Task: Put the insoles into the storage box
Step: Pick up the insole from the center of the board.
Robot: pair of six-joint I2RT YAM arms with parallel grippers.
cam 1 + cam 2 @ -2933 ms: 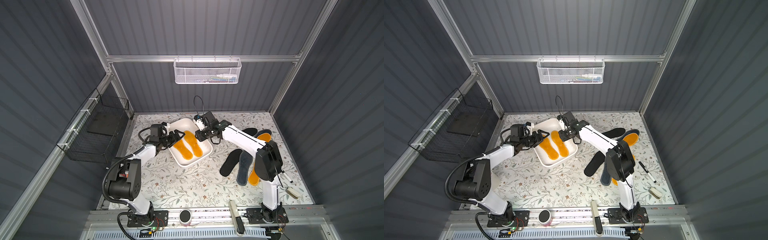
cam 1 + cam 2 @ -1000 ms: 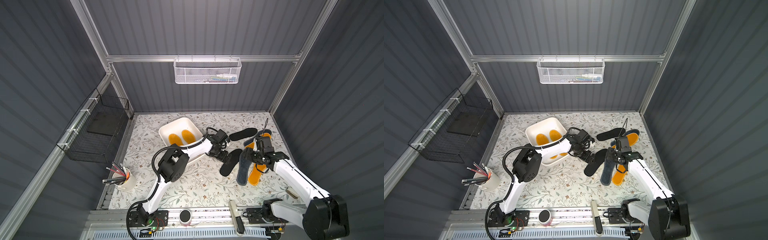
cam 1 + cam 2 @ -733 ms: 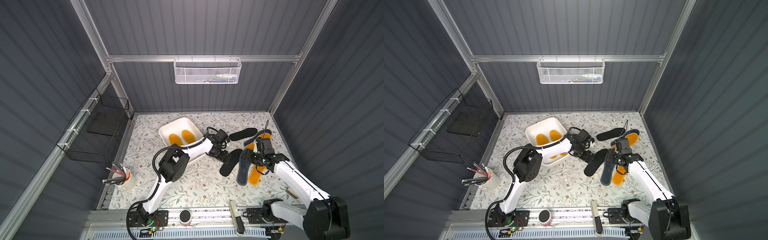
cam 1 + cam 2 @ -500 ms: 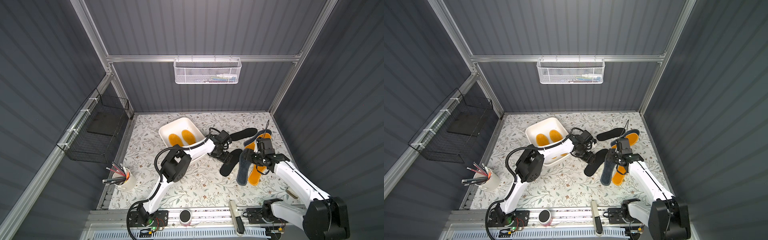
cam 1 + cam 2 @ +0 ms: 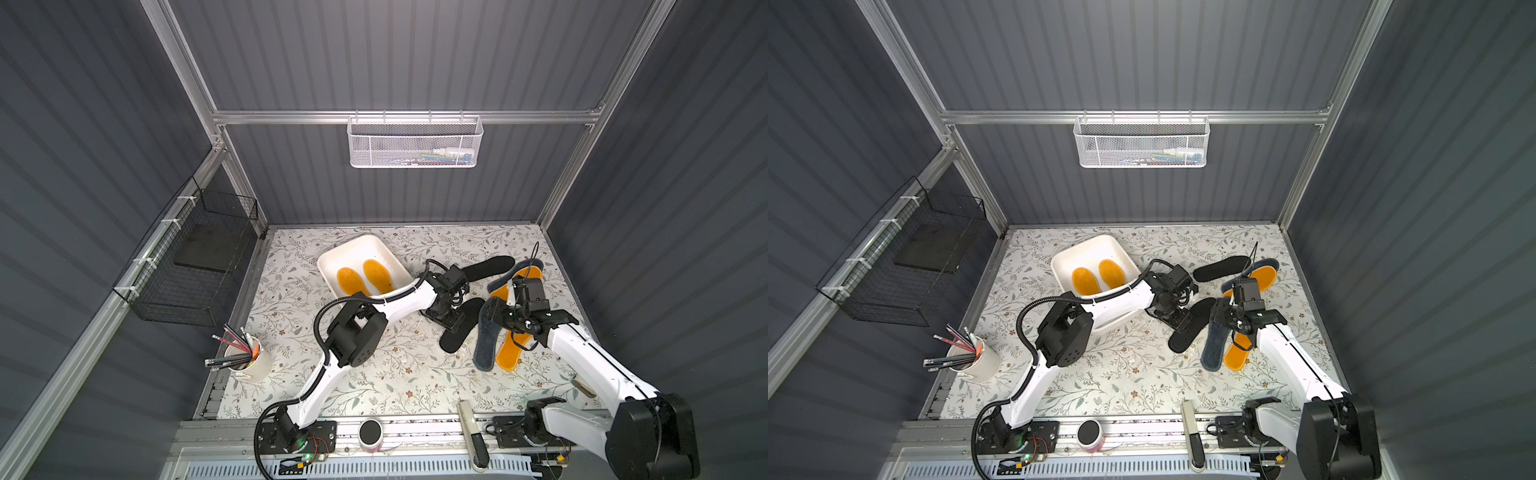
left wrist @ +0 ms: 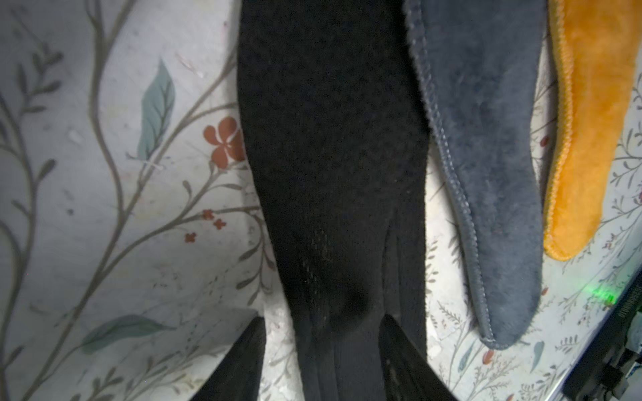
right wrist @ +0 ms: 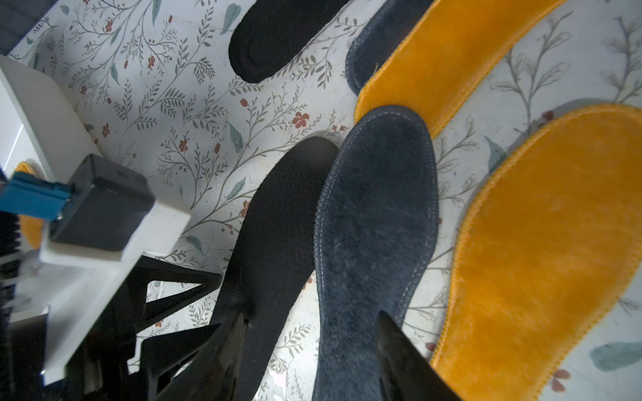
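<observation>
The white storage box (image 5: pixel 322 266) (image 5: pixel 1055 261) stands at the back left with two orange insoles (image 5: pixel 349 280) lying in it. My left gripper (image 5: pixel 446 320) (image 5: pixel 1177 320) (image 6: pixel 319 323) is at the middle of a black insole (image 5: pixel 459 328) (image 6: pixel 330 139) on the table. One finger touches its edge and the other stands a little off it. My right gripper (image 5: pixel 498 316) (image 7: pixel 311 316) is open low over a fuzzy grey-blue insole (image 5: pixel 486 340) (image 7: pixel 375 208). An orange insole (image 5: pixel 511 353) (image 7: pixel 538 243) lies beside that one.
At the back right lie another black insole (image 5: pixel 486 266) (image 7: pixel 278 31) and an orange insole (image 5: pixel 523 276) stacked on a grey-blue one. A cup of pencils (image 5: pixel 249 361) stands front left. A black wire basket (image 5: pixel 195 266) hangs on the left wall, a white mesh basket (image 5: pixel 415 141) on the back wall.
My left gripper's jaws have narrowed at the black insole's middle, and the arm has moved far across and down toward it. The right arm has moved far across and a little down.
</observation>
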